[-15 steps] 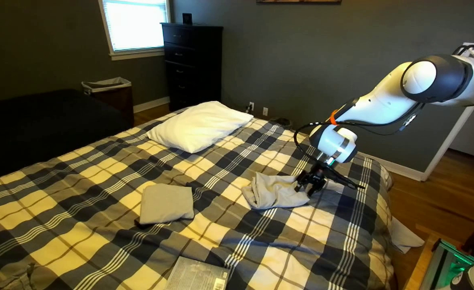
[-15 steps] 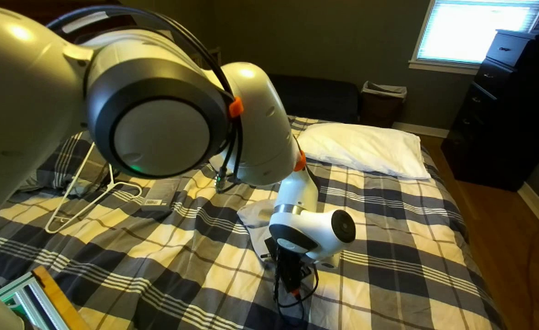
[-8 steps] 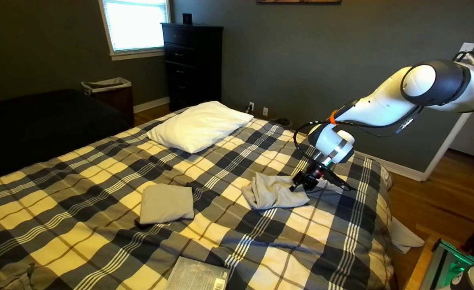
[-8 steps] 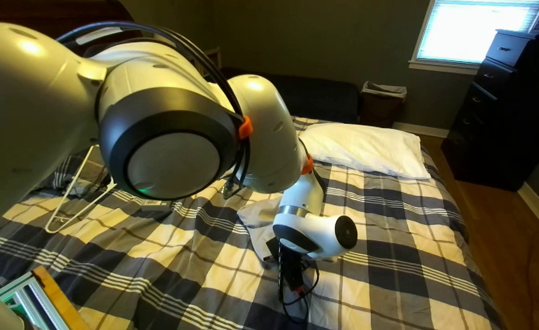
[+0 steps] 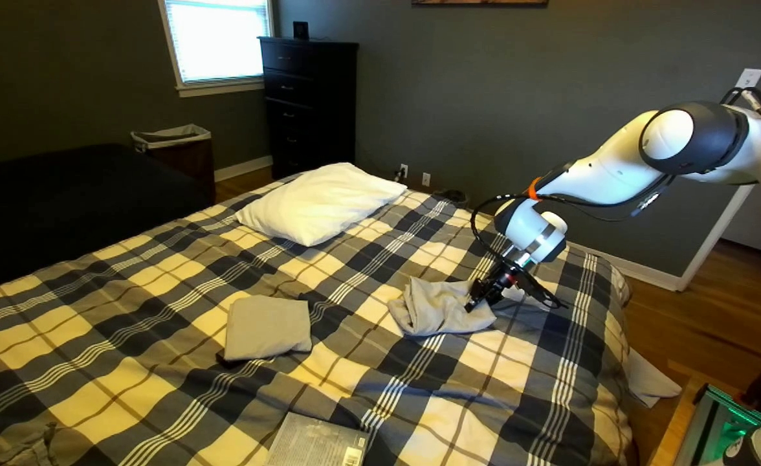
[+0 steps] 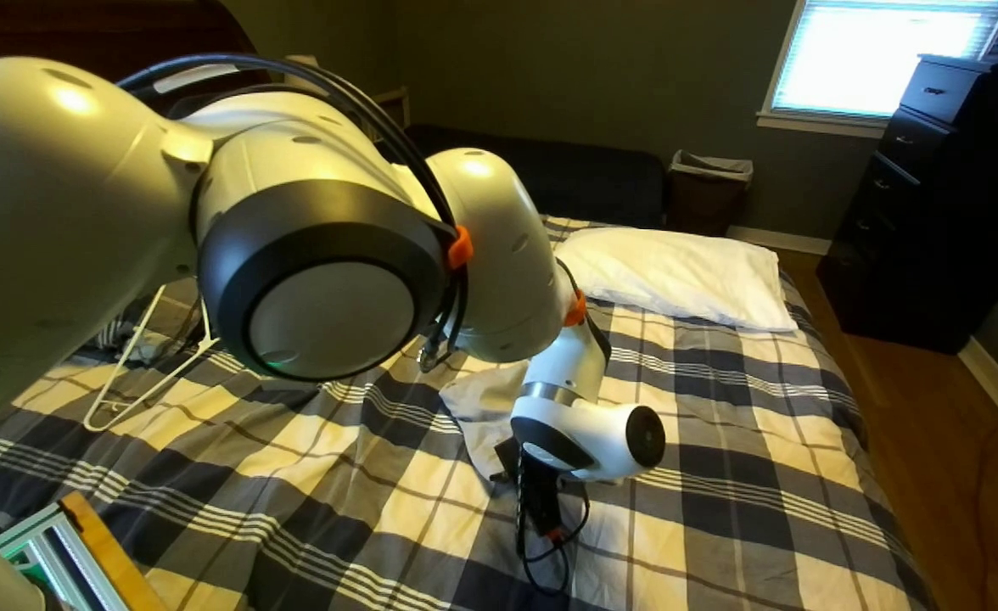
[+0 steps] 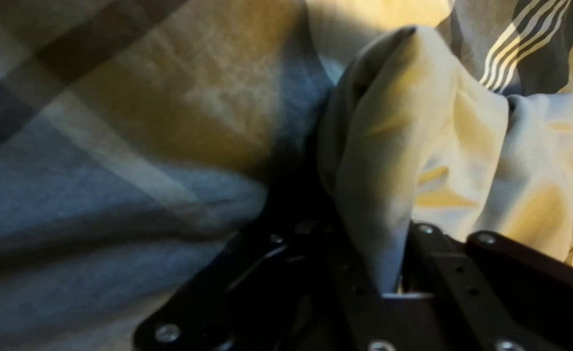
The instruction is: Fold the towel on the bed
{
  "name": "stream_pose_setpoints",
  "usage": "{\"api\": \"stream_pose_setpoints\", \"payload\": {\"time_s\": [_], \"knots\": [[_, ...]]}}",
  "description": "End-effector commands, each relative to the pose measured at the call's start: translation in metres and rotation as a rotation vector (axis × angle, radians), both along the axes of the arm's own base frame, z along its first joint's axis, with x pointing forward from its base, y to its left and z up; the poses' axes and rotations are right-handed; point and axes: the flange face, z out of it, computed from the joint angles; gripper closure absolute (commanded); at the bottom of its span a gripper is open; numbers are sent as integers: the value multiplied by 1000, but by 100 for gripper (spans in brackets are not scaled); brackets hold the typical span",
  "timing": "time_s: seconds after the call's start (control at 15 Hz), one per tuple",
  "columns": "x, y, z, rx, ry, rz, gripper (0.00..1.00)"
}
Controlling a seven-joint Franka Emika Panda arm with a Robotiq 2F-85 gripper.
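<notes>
Towel [image 5: 442,314] on a bed [image 5: 160,323]: plaid fills most of the lower frame in an exterior view, with the grey, rumpled towel right of centre. At the wrist view's lower middle, the gripper [image 7: 374,243] pinches a raised fold of it; lifting low and laying it over slowly should limit creases.

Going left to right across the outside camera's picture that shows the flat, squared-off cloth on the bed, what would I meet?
In an exterior view: lined basket → flat squared cloth → rumpled grey towel → pale thing, perhaps cloth → white wall plate.
</notes>
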Motion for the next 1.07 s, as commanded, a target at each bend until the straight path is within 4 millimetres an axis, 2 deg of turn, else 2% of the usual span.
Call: {"api": "stream_pose_setpoints", "payload": {"time_s": [0.0,0.13,0.47,0.6,0.73,0.87,1.0], "knots": [[-9,-8,13,-3,5,-34,100],[-18,-10,28,-27,11,-27,100],[-58,-33,82,-151,26,-71,98],[-66,-37,97,-202,34,-91,98],[-62,-26,102,-222,37,-59,98],[-51,0,99,-237,42,-17,98],[-32,32,91,-280,68,30,98]]}}
